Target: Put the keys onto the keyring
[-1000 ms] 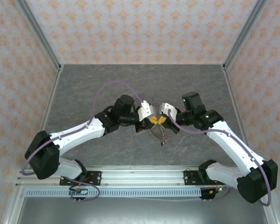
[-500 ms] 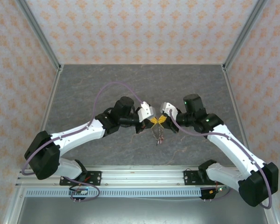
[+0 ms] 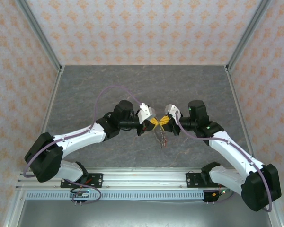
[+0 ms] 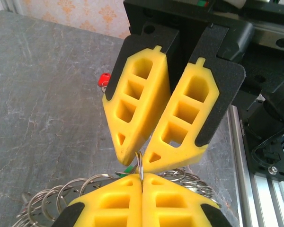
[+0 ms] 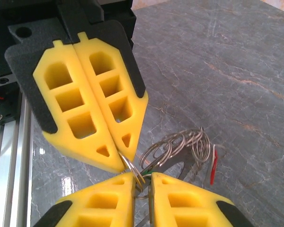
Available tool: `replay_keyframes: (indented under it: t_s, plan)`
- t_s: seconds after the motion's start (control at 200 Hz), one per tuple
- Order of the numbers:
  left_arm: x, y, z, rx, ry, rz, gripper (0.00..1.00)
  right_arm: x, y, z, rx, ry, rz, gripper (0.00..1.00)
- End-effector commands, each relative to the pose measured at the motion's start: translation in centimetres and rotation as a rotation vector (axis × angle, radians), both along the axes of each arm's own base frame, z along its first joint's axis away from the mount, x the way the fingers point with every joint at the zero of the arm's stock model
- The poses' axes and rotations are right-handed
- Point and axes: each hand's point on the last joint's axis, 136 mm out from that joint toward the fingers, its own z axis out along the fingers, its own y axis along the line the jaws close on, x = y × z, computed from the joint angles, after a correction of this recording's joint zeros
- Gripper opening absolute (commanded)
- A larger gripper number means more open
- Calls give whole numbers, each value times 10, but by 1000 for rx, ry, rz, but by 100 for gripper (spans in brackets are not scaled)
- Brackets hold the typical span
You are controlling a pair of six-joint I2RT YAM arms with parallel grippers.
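Left gripper (image 4: 142, 182): jaws together, pinching one wire loop. Right gripper (image 5: 143, 183): jaws slightly apart, the loop standing in the gap (whether it grips, I cannot tell). Tips meet, with the arms at 9 and 3, equally near. Keyring (image 5: 180, 144): coiled bundle hanging toward 6, long axis 12–6. Red key (image 5: 213, 164): beside the outer coils.

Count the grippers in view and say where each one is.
2. The left gripper and the right gripper meet tip to tip above the middle of the table, both at the keyring. None seems hidden.
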Motion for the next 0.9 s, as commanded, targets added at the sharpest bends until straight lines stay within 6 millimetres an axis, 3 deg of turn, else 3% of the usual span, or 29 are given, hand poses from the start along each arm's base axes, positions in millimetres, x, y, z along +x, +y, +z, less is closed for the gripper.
replay_keyframes:
  t_s: [0.0,0.1,0.255,0.36,0.556,0.811,0.896]
  plan:
    - [-1,-7,45,-151,-90,-38,0,2,2,8,63,-17,-4,15]
    - [0,-9,45,-155,-87,-38,0,4,2,16,112,-26,-25,12]
    - [3,-9,36,-91,-82,-38,0,4,2,34,134,-49,-37,0]
    - [4,-8,29,-19,-87,-48,0,3,-1,41,78,-66,-29,0]
    - [8,-3,18,75,-99,-34,0,1,-9,33,-97,-95,-27,2]
    - [7,-4,15,95,-82,-43,0,-5,-3,32,-196,-99,26,0]
    - [3,-6,17,78,-75,-64,11,-5,0,36,-178,-104,37,0]
